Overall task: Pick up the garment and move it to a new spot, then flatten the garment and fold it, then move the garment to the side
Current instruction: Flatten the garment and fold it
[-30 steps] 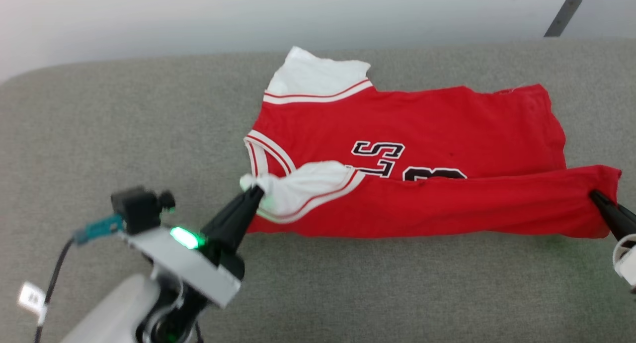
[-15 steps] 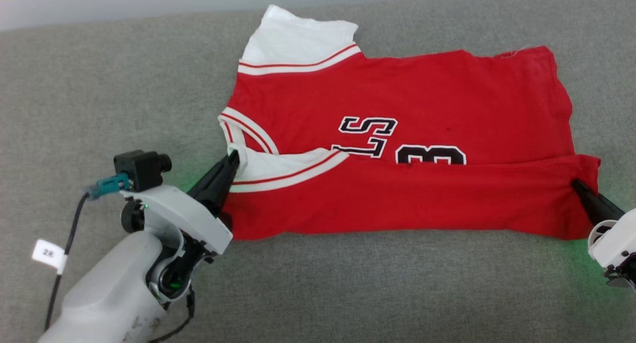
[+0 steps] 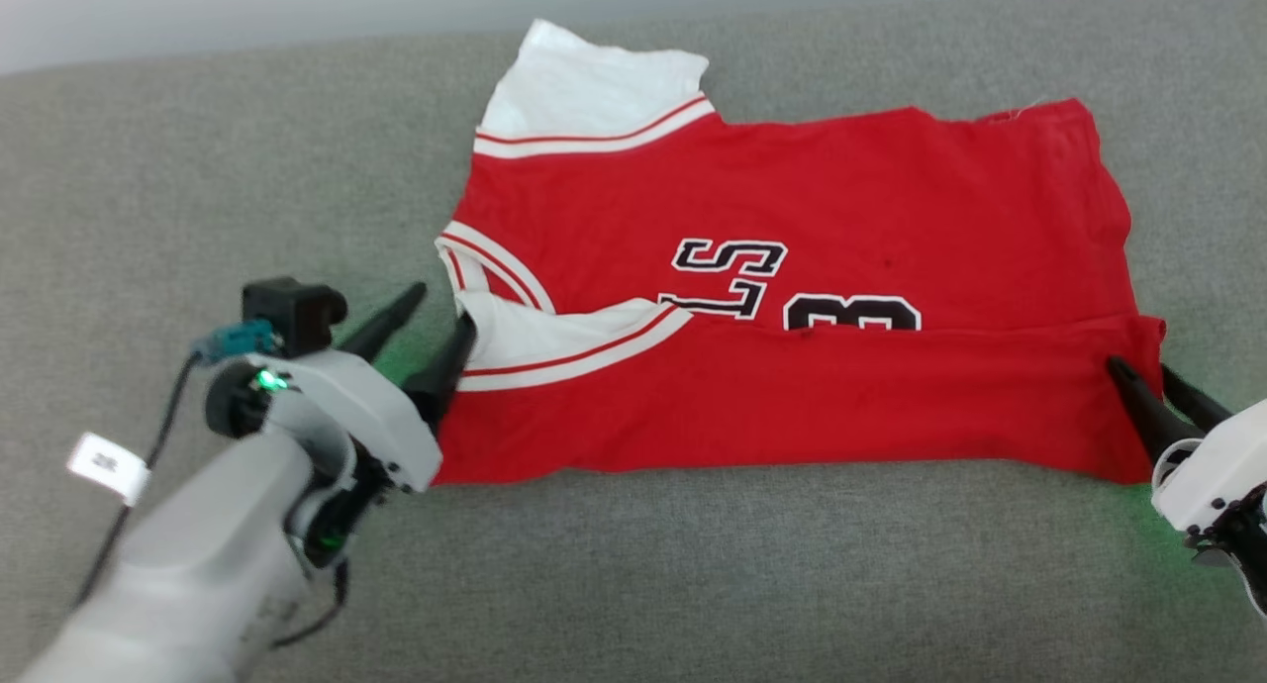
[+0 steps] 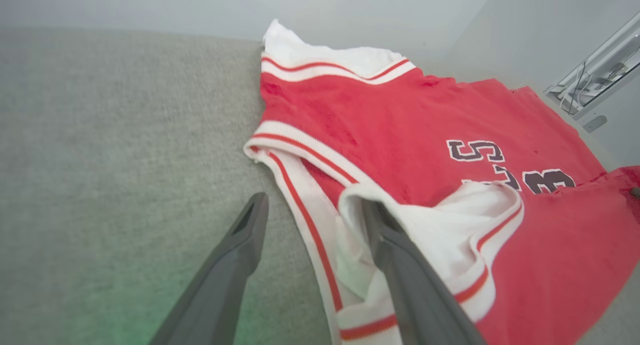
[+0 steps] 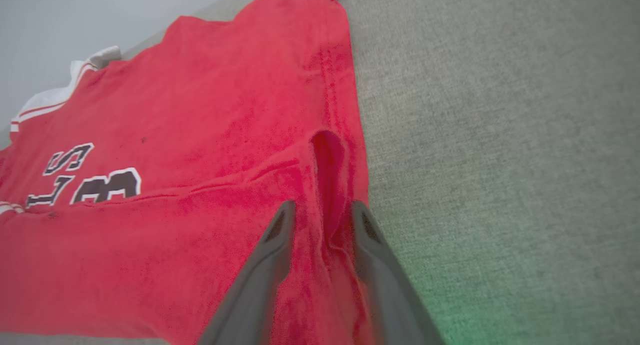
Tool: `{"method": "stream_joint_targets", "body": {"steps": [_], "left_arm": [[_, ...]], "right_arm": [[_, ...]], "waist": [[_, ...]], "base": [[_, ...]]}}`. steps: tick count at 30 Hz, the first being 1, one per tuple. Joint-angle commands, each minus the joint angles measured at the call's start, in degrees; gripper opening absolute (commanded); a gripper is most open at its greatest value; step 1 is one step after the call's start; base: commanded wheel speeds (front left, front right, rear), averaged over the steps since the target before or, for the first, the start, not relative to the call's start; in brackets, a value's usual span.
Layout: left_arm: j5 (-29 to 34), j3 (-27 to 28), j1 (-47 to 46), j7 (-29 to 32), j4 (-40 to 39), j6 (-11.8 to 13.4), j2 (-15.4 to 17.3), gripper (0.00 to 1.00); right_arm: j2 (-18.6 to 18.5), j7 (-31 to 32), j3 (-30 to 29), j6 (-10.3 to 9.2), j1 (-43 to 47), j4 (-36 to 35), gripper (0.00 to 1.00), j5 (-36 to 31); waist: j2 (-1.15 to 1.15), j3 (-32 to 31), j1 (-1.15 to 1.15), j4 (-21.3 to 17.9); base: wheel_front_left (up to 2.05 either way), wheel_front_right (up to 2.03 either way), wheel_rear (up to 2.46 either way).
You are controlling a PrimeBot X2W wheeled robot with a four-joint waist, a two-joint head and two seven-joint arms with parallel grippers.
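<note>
While the garment (image 3: 792, 188) lies folded, I read left gripper (image 3: 443, 305) parted at sleeve, right gripper (image 3: 1138, 366) parted at hem.

Soft, even, bright light covers the grey surface (image 3: 693, 564); the shirt (image 3: 792, 218) throws almost no shadow. Green glow tints the surface beside the left gripper (image 3: 442, 305) and right gripper (image 3: 1138, 366). Wrist views bulge at their edges, fingers (image 4: 220, 285) there slightly blurred.
</note>
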Motion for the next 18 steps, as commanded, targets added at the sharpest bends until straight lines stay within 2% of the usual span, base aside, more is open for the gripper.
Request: {"method": "stream_joint_targets", "body": {"steps": [1, 5, 8, 11, 15, 18], "left_arm": [[0.8, -0.51, -1.14, -0.01, 0.08, -0.11, 1.07, 1.0], [2.45, -2.98, -3.75, 2.7, -1.12, -0.11, 4.41, 1.0], [3.05, -4.25, -5.13, 7.48, -2.86, 0.27, 7.15, 1.0], [1.3, -5.69, -6.1, 16.65, -6.2, 1.53, 8.94, 1.0], [-3.4, -8.44, -5.28, 33.24, -12.81, 4.77, 10.96, 1.0], [-6.55, -9.46, -4.36, 41.15, -17.57, 7.3, 12.64, 1.0]], "right_arm": [[-0.45, -0.55, 0.02, -0.04, -0.18, -0.03, 1.0, 0.61], [-1.51, -2.19, -1.22, -0.04, 1.7, -0.55, 1.0, 1.85], [-2.01, -2.74, -2.18, -0.04, 2.87, -1.42, 1.0, 2.43], [-2.08, -2.59, -2.45, -0.04, 3.86, -2.17, 1.0, 2.85], [-1.6, -2.26, -2.07, -0.04, 4.69, -3.12, 1.0, 2.88], [-1.29, -1.98, -1.5, -0.04, 4.76, -3.86, 1.0, 2.9]], "waist": [[0.0, -1.66, 0.0, 0.51], [0.0, -4.6, 0.0, 1.19], [0.0, -5.89, 0.0, 1.16], [0.0, -6.64, 0.0, 0.94], [0.0, -6.84, 0.0, 0.35], [0.0, -6.39, 0.0, -0.49]], "base": [[0.0, 0.0, 0.0], [0.0, 0.0, 0.0], [0.0, 0.0, 0.0], [0.0, 0.0, 0.0], [0.0, 0.0, 0.0], [0.0, 0.0, 0.0]]}}
